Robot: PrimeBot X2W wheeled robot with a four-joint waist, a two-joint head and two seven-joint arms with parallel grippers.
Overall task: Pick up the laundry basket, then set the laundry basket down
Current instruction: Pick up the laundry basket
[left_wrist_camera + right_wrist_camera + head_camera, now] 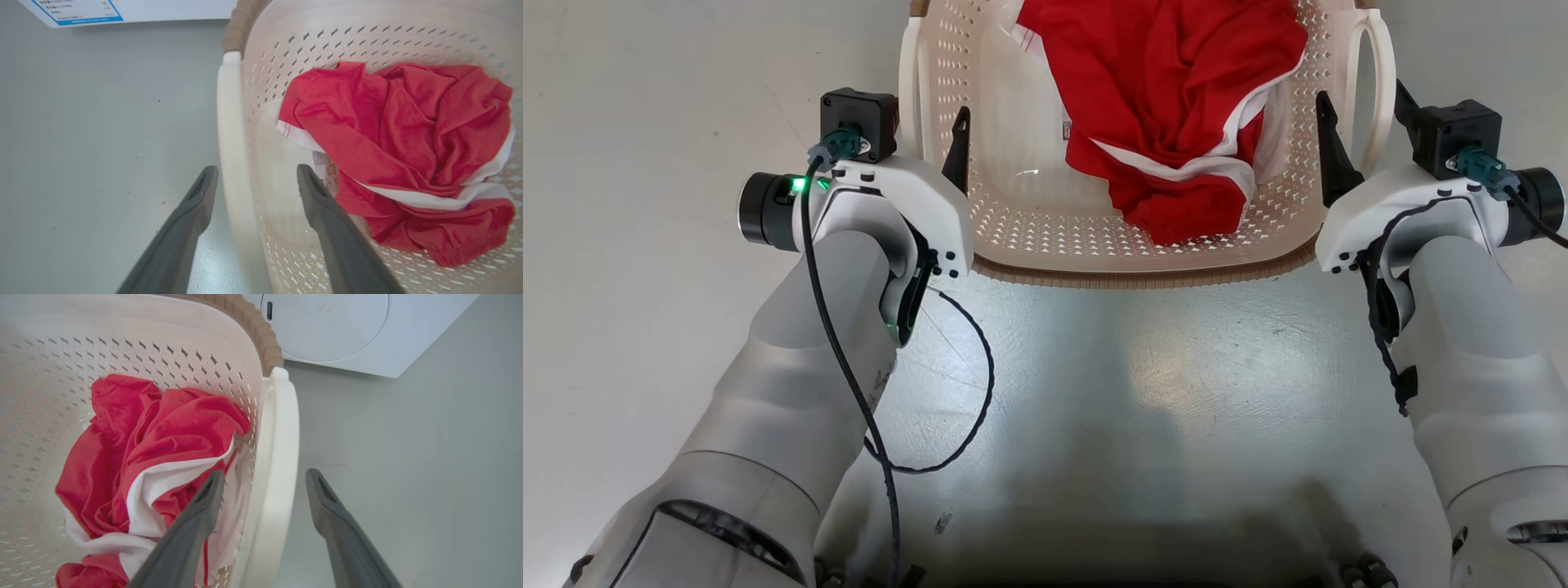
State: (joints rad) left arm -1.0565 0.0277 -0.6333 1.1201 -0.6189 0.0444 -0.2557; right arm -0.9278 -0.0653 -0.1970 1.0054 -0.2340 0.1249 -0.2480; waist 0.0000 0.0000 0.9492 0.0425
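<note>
The cream perforated laundry basket (1013, 224) with its brown rim stands on the grey floor ahead of me. A red and white garment (1168, 90) lies inside it. My left gripper (923, 135) is open and straddles the basket's left loop handle (229, 122): one finger is inside the basket, the other outside over the floor. My right gripper (1364, 122) is open the same way around the right loop handle (282, 428). In the left wrist view my left gripper (257, 170) does not press the handle. In the right wrist view my right gripper (264, 475) leaves gaps beside it.
A white washer (339, 330) with a round door stands just beyond the basket. A white panel with a blue-edged label (81, 10) shows past the basket's left side. Bare grey floor (1143, 392) lies between my arms and on both sides.
</note>
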